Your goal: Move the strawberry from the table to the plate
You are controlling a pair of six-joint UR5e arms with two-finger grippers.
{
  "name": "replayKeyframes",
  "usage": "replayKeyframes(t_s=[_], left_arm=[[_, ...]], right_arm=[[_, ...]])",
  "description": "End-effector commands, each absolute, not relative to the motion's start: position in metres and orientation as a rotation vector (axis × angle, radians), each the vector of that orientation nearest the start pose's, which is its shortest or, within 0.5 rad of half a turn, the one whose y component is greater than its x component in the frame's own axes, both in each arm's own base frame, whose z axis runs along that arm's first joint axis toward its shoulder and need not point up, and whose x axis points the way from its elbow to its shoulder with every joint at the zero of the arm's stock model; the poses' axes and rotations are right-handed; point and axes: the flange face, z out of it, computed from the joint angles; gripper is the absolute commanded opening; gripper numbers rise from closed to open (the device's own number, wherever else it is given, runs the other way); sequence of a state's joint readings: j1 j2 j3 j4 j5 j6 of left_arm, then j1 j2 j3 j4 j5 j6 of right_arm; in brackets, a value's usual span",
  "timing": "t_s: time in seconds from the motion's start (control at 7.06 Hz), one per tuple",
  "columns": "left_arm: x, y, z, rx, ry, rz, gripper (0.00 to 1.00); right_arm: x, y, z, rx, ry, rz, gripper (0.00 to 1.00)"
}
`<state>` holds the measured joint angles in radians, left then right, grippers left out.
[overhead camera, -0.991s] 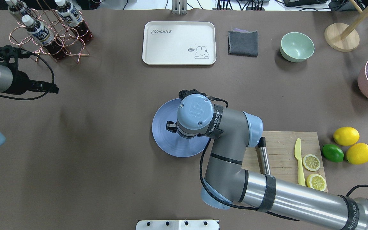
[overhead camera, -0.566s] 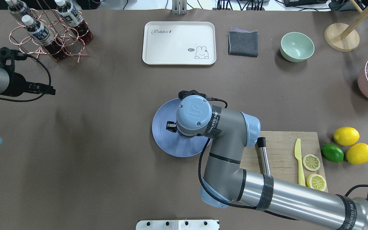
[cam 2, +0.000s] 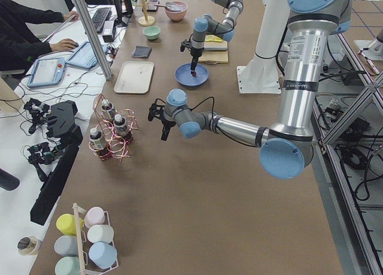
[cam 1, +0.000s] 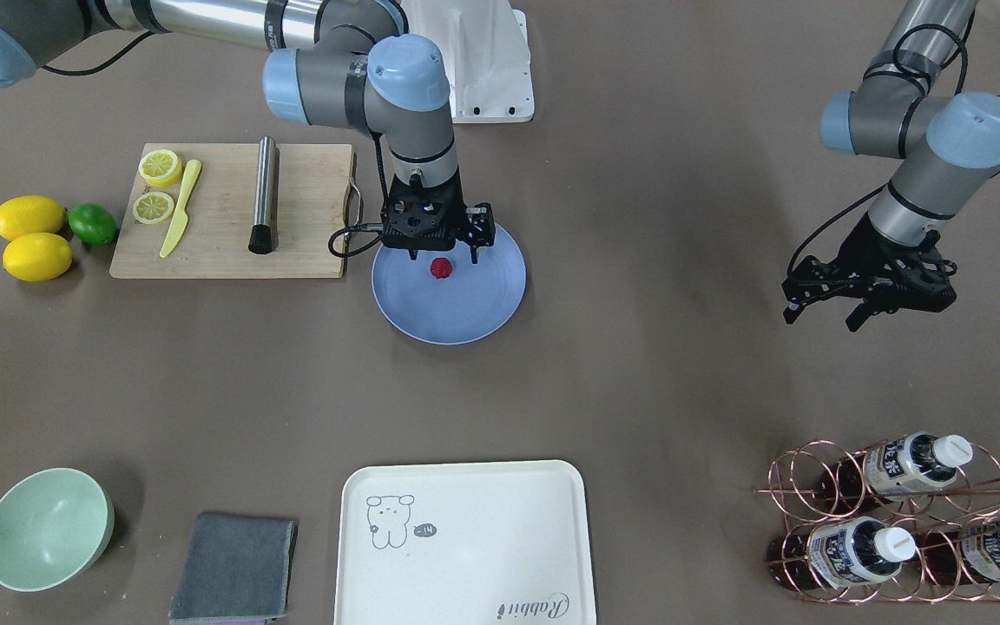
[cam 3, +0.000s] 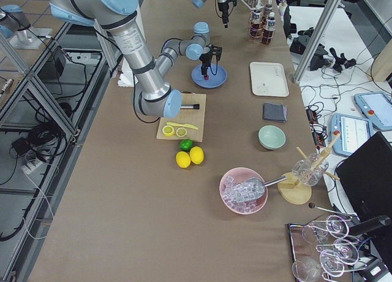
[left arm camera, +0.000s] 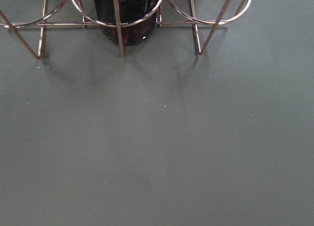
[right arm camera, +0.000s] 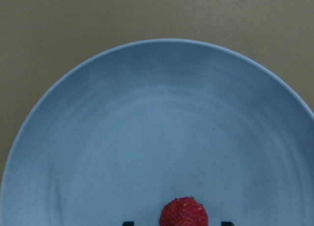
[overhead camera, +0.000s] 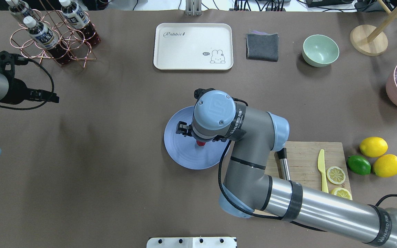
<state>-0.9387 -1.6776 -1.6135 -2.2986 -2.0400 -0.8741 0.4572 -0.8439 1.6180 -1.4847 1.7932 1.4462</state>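
The right end effector (cam 1: 444, 257) is hanging straight down over the plate (cam 1: 465, 317), its two fingers standing apart and gripping nothing. In the right wrist view the dark fingertips (right arm camera: 225, 224) are just showing at the bottom edge, one on either side of the strawberry (right arm camera: 183, 212), with bare blue plate between each tip and the berry. The strawberry is lying on the plate, a little to the robot's side of its middle. The plate is sitting flat on the counter (cam 1: 639, 391), just beside the handle end of the wooden cutting board (cam 1: 309, 208). On the board a metal cylinder (cam 1: 264, 195), a yellow knife (cam 1: 180, 210) and two lemon slices (cam 1: 154, 207) are lying side by side. Past the board's far end two lemons (cam 1: 29, 236) and a lime (cam 1: 92, 223) are resting together on the counter.

The left end effector (cam 1: 819, 319) is hovering well apart from the plate, above bare counter, with its fingers spread and empty. The copper bottle rack (cam 1: 891, 521) is standing near it. Along the operators' edge a cream tray (cam 1: 465, 555), a folded grey cloth (cam 1: 235, 564) and a mint-green bowl (cam 1: 47, 529) are sitting in a row.
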Motion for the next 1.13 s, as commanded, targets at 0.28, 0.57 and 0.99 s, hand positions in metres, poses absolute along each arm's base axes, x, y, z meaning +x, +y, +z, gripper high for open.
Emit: replayKeyframes(t_s=[0.28,0.57,0.99], left_arm=[[0.163,-0.491,0.564,0.286,0.916,0.150,0.98],[0.124,-0.475,0.597,0.305,0.862,0.194,0.98],[0.001,-0.472,0.647,0.287,0.706,0.286,0.98]], right_arm=[[-0.365,-0.463,0.268,0.010,-0.802,0.109,1.00],[-0.250,-0.486,0.387,0.047,-0.684,-0.066,1.00],[-0.033,-0.464,0.556,0.010,-0.711,-0.193,1.00]])
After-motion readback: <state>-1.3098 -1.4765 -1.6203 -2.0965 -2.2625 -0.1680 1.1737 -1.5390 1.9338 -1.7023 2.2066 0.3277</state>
